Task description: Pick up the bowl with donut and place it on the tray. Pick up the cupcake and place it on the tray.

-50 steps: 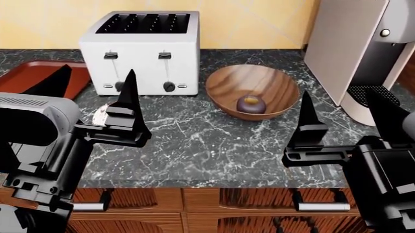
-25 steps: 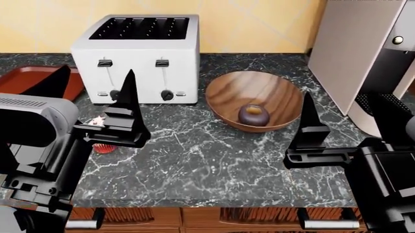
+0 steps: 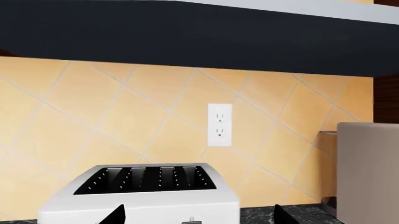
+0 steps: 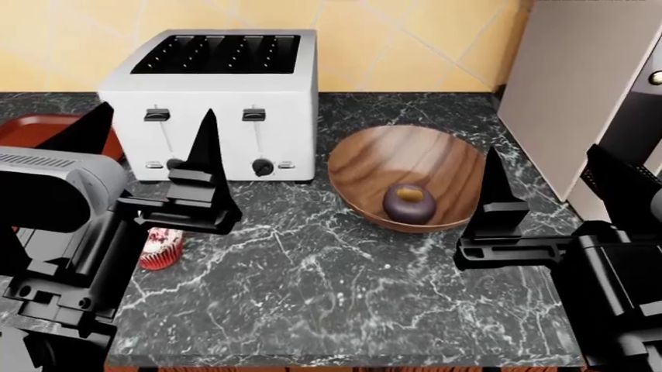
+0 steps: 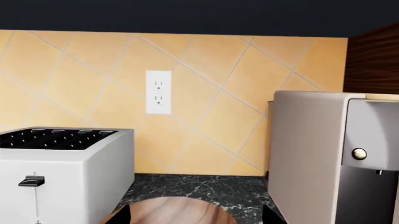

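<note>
Dark, white-veined marble covers the bench, backed by a wall of diagonal tan tiles with a white outlet. A boxy white four-slot toaster stands at the rear, a grey appliance to its right. Between them sits the bowl, wide, round, brown wood with flowing grain, holding the small glossy purple donut with its tan centre. The cupcake, red ribbed wrapper and white frosting, stands partly hidden behind the left gripper. The tray's reddish corner shows left of the toaster. Left gripper and right gripper hover with fingers spread, empty.
</note>
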Controlling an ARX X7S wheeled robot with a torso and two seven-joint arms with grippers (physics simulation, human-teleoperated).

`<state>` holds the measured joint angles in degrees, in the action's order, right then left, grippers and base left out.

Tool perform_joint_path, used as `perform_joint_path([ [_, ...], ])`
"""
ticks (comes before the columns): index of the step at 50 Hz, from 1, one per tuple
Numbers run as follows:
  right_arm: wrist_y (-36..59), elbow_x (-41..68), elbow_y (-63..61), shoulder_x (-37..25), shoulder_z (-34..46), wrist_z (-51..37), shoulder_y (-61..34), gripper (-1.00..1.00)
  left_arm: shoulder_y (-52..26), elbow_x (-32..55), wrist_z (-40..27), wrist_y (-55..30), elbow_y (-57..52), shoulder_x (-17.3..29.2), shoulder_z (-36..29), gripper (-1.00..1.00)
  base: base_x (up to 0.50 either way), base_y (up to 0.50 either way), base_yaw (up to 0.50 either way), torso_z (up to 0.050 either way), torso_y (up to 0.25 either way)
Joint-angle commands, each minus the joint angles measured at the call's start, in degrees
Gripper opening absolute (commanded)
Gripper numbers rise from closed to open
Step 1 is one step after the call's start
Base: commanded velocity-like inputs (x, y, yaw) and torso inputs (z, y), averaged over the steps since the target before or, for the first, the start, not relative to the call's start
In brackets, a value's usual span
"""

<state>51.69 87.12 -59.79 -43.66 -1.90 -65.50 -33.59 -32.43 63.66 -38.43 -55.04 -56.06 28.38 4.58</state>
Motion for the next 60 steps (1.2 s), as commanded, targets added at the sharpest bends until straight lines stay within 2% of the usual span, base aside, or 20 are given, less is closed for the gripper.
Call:
perform_joint_path([
  [1, -1.11, -0.82, 0.06, -0.58, 1.00, 0.15, 0.26, 1.00, 0.84, -0.52, 0.04, 0.93, 0.10, 0.29, -0.42, 1.00, 0.13, 0.00, 0.00, 0.000, 0.000],
  [25, -2.07, -1.89, 0.58, -1.80, 2.75, -0.80, -0.09, 1.00, 2.06, -0.66, -0.08, 2.54, 0.44, 1.22, -0.77, 1.00, 0.11, 0.00, 0.00, 0.000, 0.000],
  [30, -2.31, 1.57, 0.73, -3.27, 3.04, -2.75, -2.45, 1.00, 2.64, -0.75, -0.03, 3.01, 0.52, 1.38, -0.69, 1.00, 0.00, 0.00, 0.00, 0.000, 0.000],
  [35, -0.16, 13.10, 2.05, -7.23, 7.98, -6.66, -12.32, 1.00, 2.95, -0.40, -0.06, 3.38, 0.40, 1.72, -0.46, 1.00, 0.00, 0.00, 0.00, 0.000, 0.000],
  [45, 6.42, 36.63, 10.15, -11.70, 21.21, -6.56, -35.80, 1.00, 3.51, -0.72, 0.04, 3.85, 0.45, 2.34, -0.68, 1.00, 0.00, 0.00, 0.00, 0.000, 0.000],
  [60, 14.89, 45.94, 20.73, -11.90, 32.30, -5.91, -47.34, 1.00, 3.87, -0.95, 0.17, 4.80, 0.78, 2.56, -1.11, 1.00, 0.00, 0.00, 0.00, 0.000, 0.000],
])
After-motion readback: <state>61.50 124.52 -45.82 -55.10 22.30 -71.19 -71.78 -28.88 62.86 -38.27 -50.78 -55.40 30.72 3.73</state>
